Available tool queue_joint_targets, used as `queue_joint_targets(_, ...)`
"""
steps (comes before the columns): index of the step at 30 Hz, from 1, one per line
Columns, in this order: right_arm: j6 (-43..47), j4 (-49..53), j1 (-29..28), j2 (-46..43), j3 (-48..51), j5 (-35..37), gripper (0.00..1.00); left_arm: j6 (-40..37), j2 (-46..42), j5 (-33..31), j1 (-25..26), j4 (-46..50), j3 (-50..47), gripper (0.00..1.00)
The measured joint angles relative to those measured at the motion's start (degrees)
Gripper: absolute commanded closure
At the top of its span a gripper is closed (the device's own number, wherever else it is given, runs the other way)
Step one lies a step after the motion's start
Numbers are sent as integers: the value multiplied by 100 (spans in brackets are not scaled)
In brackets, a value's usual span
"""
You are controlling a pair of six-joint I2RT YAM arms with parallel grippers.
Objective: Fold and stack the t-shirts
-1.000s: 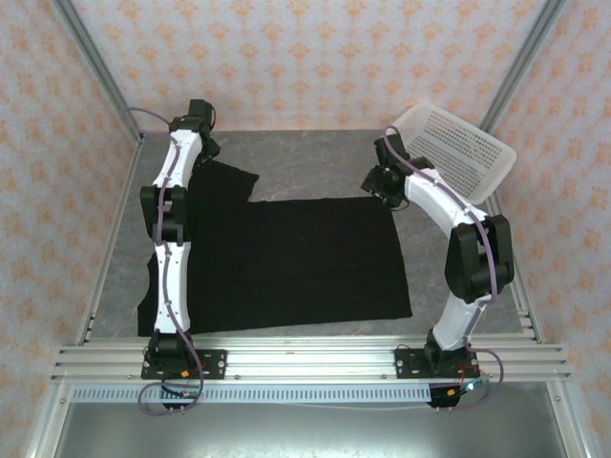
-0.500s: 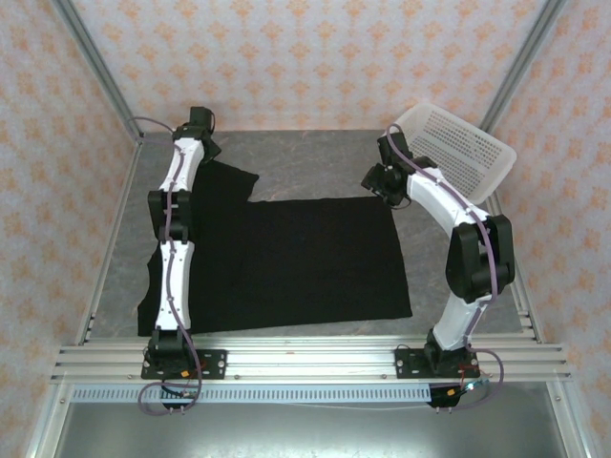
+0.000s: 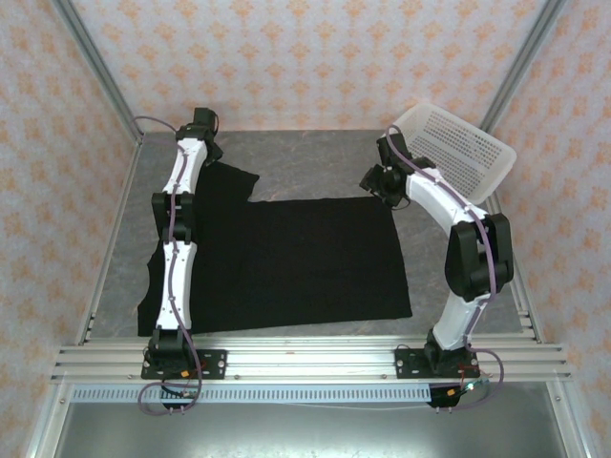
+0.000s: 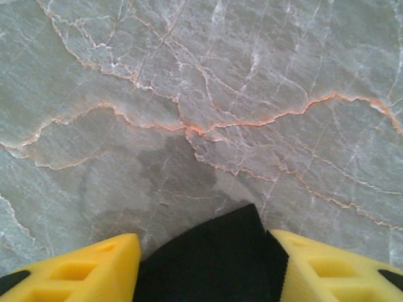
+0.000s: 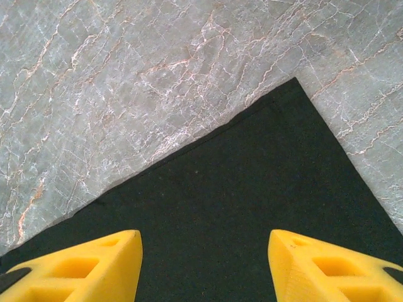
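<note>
Grey veined marble tabletop [image 4: 189, 94]. Black soft-fabric short-sleeved t-shirt [image 3: 305, 258] spread flat, plain side up. Left gripper [image 4: 204, 251] has moved down, now astride far sleeve tip, fingers apart. Right gripper [image 5: 204, 245] unmoved over far-right corner, fingers apart. Fold likely about to start.

Left gripper [image 4: 203, 251] parted; right gripper [image 5: 203, 242] parted

From above, the left arm [image 3: 172, 258] covers a long strip of the t-shirt [image 3: 305, 258] on its left side. In the wrist views the bottom edge cuts off the left pincer [image 4: 203, 270], the right pincer [image 5: 204, 264] and the cloth. Whether either pincer touches the cloth cannot be told.
</note>
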State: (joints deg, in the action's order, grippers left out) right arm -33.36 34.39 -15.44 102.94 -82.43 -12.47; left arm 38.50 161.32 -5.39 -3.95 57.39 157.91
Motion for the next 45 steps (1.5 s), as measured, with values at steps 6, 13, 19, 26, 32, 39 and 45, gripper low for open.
queue_joint_targets(6,0,-26,68,11,35,-28,44,-61,0,0,2,258,33,64)
queue_joint_targets(13,0,-39,116,11,74,-59,45,-199,-81,-90,157,568,-35,86)
queue_joint_targets(19,-2,-52,140,11,92,-63,50,-149,-557,-157,619,1032,-750,100)
queue_joint_targets(26,-334,17,201,450,4,282,49,-107,-769,-127,754,1095,-957,100)
queue_joint_targets(32,-597,-2,214,1268,-151,841,46,-109,-1095,-22,643,1075,-957,100)
queue_joint_targets(39,-448,-74,216,1617,-601,1331,46,-109,-1344,304,564,1019,-946,100)
queue_joint_targets(45,-361,-87,238,1670,-986,1469,46,-111,-1346,509,562,986,-946,100)
